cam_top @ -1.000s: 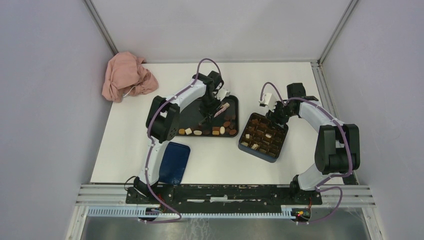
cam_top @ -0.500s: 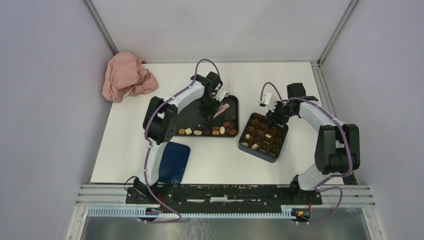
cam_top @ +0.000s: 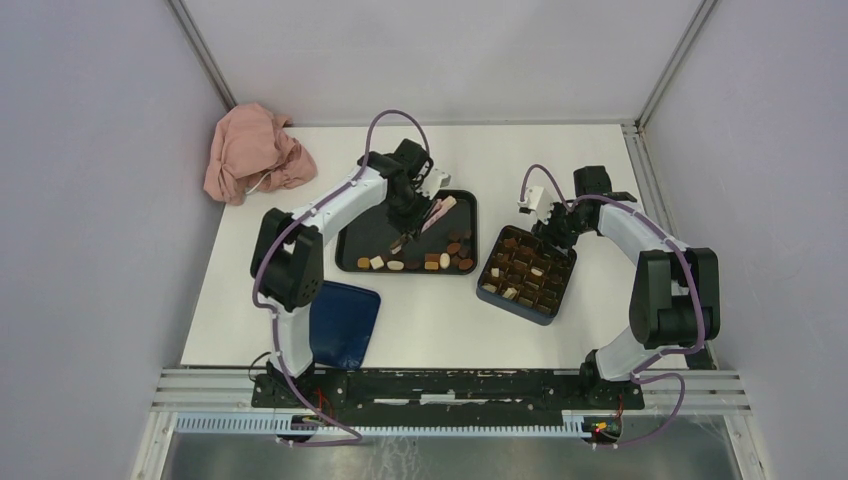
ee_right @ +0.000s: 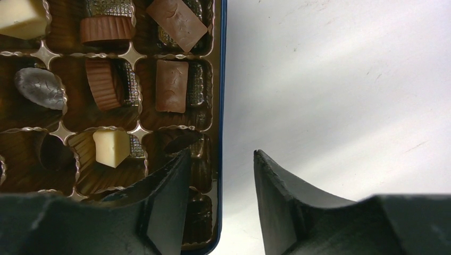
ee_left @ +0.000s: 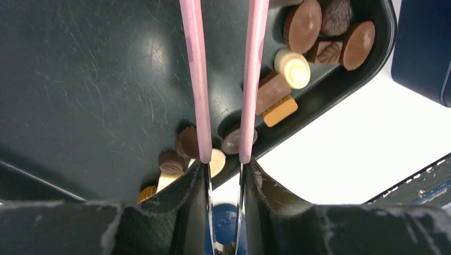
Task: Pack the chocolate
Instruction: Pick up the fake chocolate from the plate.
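Note:
The chocolate (cam_top: 440,260) lies in a row along the near edge of a black tray (cam_top: 370,225); in the left wrist view I see brown, tan and white pieces (ee_left: 291,67) at the tray's rim. My left gripper (cam_top: 405,215) (ee_left: 223,170) is shut on the pink tongs (ee_left: 197,79), whose two arms run out over the tray with a gap between them; their tips are out of view. More chocolate (ee_right: 171,85) sits in cells of the dark blue box (cam_top: 510,300). My right gripper (cam_top: 553,225) (ee_right: 220,159) is open, straddling the box's blue wall (ee_right: 221,79).
A dark blue lid (cam_top: 344,325) lies near the left arm's base. A crumpled pink cloth (cam_top: 255,152) sits at the far left corner. Grey walls close in the table on three sides.
The left arm's elbow has swung out to the left, and its gripper with the tongs has shifted slightly toward the tray's far left. The right arm has not moved.

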### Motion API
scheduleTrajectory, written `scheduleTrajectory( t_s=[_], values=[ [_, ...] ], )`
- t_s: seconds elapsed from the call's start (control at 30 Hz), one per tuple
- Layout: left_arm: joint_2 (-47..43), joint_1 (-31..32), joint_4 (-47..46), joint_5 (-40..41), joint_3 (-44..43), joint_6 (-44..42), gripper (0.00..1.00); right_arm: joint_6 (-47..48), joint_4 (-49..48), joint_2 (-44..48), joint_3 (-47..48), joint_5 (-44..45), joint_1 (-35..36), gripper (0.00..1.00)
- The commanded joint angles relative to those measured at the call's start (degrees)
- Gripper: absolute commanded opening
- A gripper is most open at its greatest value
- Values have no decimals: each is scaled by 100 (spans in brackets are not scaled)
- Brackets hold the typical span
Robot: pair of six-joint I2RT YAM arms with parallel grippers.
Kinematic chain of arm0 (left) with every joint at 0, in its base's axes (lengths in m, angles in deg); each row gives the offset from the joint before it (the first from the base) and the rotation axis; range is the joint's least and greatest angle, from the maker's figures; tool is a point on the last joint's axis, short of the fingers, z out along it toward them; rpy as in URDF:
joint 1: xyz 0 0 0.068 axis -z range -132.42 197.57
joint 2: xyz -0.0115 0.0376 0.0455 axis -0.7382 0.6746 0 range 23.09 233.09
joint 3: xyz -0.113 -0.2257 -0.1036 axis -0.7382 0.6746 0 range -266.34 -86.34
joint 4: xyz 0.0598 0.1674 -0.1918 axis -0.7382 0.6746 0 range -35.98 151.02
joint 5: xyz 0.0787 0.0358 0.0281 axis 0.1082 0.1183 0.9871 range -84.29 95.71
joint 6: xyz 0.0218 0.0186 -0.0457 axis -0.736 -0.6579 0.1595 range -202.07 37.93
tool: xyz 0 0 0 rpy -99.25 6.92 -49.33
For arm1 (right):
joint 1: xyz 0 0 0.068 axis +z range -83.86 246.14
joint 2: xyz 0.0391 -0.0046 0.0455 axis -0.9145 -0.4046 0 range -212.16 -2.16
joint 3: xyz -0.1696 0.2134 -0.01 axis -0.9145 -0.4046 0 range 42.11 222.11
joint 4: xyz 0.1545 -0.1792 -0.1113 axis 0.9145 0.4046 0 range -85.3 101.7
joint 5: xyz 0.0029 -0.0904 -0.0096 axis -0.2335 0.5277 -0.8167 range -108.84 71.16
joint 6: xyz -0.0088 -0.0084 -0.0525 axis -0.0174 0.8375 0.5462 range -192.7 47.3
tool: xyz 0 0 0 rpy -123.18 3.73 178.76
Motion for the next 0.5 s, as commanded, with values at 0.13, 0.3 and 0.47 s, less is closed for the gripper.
scheduleTrajectory(
  t_s=[0.13,0.3,0.47],
  values=[
    [-956,2,-446,-622,782,364,2,125,231,-26,278,-197,9,30],
    [-1545,11,-657,-1098,1313,491,2,117,168,236,259,-324,9,12],
    [-2054,161,-970,-1495,1840,647,2,33,-6,640,168,-358,8,4]
  ],
)
